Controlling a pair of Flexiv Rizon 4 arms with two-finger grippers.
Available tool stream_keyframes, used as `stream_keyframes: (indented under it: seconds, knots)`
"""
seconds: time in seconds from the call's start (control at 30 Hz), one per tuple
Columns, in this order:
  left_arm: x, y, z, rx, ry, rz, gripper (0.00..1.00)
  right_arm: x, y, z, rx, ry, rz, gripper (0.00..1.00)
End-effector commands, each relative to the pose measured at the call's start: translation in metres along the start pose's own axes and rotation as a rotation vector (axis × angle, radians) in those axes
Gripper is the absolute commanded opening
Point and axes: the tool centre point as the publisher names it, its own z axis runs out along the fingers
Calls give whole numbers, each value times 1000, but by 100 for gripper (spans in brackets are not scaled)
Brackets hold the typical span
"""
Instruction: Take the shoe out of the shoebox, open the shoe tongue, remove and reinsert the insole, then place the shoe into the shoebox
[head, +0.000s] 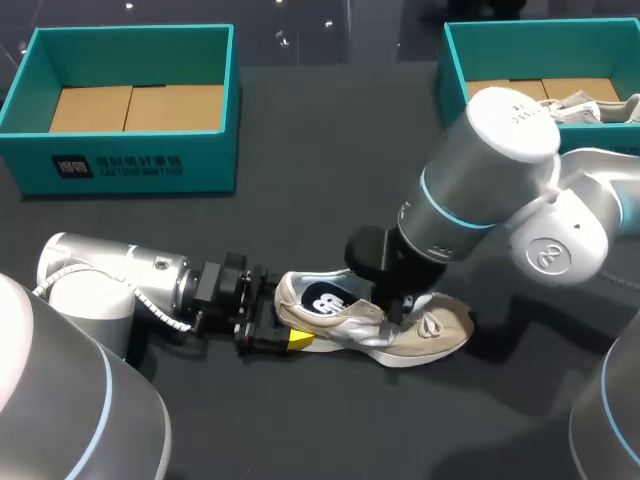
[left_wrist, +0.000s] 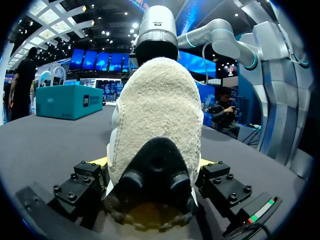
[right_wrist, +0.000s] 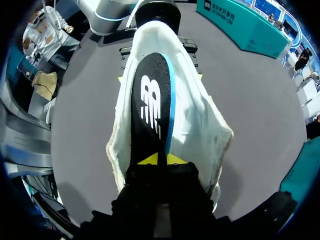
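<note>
Left tool (left_wrist: 154, 162) clamps shoe (head: 420, 330) heel; right tool (right_wrist: 156, 160) pinches insole (right_wrist: 150, 100) edge. Thin pinch, so the insole could slip if pulled crooked.

Insole (head: 325, 298) in shoe (head: 420, 335) on table (head: 330, 150); left shoebox (head: 130, 165), right shoebox (head: 452, 70) behind.

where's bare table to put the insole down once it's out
Bare table lies between the left shoebox and the right shoebox, and again between the shoe and the near edge. The left shoebox's floor is bare too. It is crowded around the shoe: left fingers clamp its heel, right fingers pinch the insole.
</note>
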Motion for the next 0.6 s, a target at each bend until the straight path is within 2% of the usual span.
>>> stream_keyframes:
  seconds: [0.03,0.13,0.4,0.6]
  knots:
    - [1,3,-2,1,-3,-1,0,5,-22,-13,-166,-11,-56,0]
    - [1,3,-2,1,-3,-1,0,5,-16,-21,-179,-21,-94,0]
    - [1,3,-2,1,-3,-1,0,4,20,-38,-172,-30,-217,0]
    - [1,3,-2,1,-3,-1,0,3,38,-46,-165,-28,-280,0]
